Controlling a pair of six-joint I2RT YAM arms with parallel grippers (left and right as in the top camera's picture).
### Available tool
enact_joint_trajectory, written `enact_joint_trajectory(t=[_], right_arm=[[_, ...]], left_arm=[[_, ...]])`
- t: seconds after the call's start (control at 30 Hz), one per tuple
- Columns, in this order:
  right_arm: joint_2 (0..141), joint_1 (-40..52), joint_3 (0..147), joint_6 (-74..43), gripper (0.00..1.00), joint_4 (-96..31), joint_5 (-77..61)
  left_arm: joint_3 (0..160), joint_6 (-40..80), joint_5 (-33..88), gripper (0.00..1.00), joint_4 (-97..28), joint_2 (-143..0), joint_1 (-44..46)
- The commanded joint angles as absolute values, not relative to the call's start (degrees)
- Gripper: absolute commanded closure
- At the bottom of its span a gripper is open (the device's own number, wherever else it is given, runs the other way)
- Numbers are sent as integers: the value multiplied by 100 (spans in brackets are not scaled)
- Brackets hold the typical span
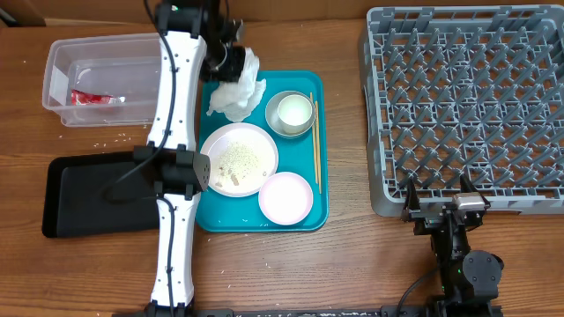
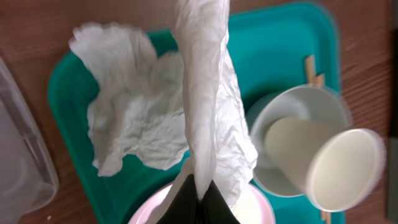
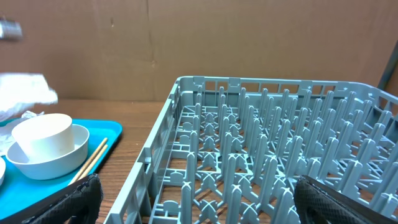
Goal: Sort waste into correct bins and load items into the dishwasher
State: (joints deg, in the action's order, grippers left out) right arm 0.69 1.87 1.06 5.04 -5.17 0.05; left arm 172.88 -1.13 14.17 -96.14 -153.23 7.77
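My left gripper (image 2: 200, 202) is shut on the crumpled white napkin (image 1: 236, 88), lifting it above the teal tray (image 1: 308, 207); another napkin lies on the tray (image 2: 134, 118). A white cup (image 1: 294, 111) sits in the grey bowl (image 1: 273, 123). The plate (image 1: 238, 158) holds rice grains. The pink bowl (image 1: 285, 197) is in front. Chopsticks (image 1: 315, 141) lie along the tray's right side. The red wrapper (image 1: 95, 99) lies in the clear tub (image 1: 66, 62). My right gripper (image 1: 438, 204) is open at the dish rack's (image 1: 467, 106) front edge.
The black tray (image 1: 92, 194) lies left of the teal tray, under my left arm. Loose rice grains (image 1: 115, 138) are scattered on the wooden table near the tub. A brown cardboard wall stands behind the rack (image 3: 249, 43).
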Motion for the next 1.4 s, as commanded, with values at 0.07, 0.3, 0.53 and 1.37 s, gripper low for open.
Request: enact_joint_trajectory(t=[0.07,0.3,0.53,1.37], right_arm=[[23,163,47,541,0,-484,32],[23,163,47,541,0,-484,32],[23,163,47,541,0,-484,32],[23,163,47,541,0,-484,32]], left_arm=[[17845,779,414,96,-9273,-14416,563],[17860,2357,-1050,96,-9314,-14217,-163],[17362,4077,-985,84,-9334,-14221,-972],[16569,661,1310,9,-8838,-14219,454]])
